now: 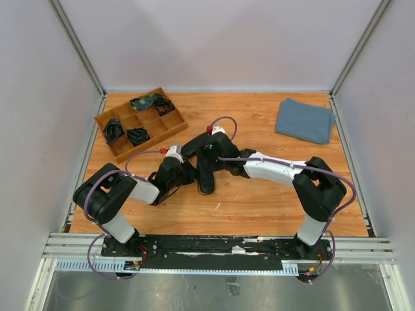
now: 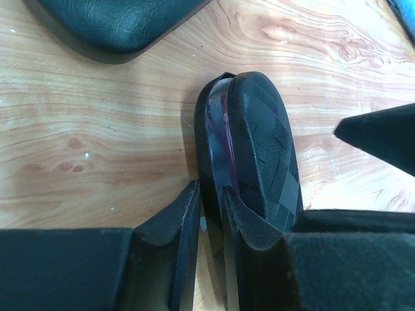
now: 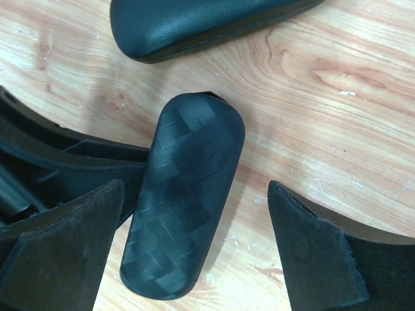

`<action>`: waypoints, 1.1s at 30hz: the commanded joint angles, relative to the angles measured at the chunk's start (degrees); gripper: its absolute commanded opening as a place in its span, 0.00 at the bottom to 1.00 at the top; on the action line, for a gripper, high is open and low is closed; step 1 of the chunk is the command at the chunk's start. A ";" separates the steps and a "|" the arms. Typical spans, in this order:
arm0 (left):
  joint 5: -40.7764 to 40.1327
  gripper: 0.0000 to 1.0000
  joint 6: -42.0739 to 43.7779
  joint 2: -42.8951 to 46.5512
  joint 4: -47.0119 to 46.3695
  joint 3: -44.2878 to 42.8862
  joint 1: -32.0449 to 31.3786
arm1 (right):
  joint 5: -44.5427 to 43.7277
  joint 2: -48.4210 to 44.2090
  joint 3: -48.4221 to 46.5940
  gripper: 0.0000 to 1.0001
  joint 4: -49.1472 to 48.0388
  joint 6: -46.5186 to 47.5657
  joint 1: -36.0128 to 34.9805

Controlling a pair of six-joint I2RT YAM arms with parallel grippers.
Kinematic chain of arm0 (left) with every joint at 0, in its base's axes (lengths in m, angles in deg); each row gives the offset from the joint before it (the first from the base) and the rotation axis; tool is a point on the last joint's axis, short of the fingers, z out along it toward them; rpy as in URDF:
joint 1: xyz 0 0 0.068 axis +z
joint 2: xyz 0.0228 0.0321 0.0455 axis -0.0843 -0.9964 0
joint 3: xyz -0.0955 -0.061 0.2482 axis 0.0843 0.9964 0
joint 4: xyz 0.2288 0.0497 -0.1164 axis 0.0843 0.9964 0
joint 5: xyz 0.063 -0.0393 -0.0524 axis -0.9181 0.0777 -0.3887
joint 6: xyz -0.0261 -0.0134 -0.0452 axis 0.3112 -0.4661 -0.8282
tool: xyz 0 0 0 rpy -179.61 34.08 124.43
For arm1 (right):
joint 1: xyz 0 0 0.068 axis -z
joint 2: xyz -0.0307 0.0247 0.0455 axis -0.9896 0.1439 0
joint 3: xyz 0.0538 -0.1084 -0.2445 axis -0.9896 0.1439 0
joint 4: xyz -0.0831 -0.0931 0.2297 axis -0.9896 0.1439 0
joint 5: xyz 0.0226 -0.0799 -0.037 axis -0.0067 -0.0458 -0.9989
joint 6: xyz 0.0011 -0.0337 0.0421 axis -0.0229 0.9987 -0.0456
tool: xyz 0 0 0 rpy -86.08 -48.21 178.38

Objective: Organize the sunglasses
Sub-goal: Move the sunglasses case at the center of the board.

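A black case with a woven pattern (image 3: 183, 220) lies on the wooden table (image 3: 324, 129). My left gripper (image 2: 211, 192) is shut on the edge of one shell of this case (image 2: 259, 142). The case stands slightly ajar, and a pinkish sliver (image 2: 224, 123) shows in the gap. I cannot tell whether that sliver is the sunglasses, and no sunglasses are plainly visible. My right gripper (image 3: 196, 186) is open and straddles the case, with both fingers clear of it. In the top view both grippers meet at the table's middle (image 1: 198, 170).
A second, smooth black case (image 3: 194, 23) lies just beyond the patterned one. A wooden divided tray (image 1: 175, 122) with dark items stands at the back left. A folded grey-blue cloth (image 1: 305, 120) lies at the back right.
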 commanded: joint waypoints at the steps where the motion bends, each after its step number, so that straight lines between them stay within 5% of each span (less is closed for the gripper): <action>1: 1.08 0.24 0.98 0.56 -2.76 0.99 -0.29 | 2.12 3.28 -2.90 0.92 0.96 -2.60 1.18; 16: 1.50 0.24 0.94 0.31 -4.42 1.31 -0.28 | 6.29 10.00 -6.18 0.85 1.58 -7.74 2.93; 28: 2.58 0.23 1.38 1.13 -5.36 1.82 -0.28 | 5.86 10.91 -6.55 0.44 2.57 -7.78 2.96; 33: 1.96 0.24 1.15 3.13 -5.16 3.08 -0.28 | 2.10 10.45 -6.66 0.41 4.78 -6.95 2.97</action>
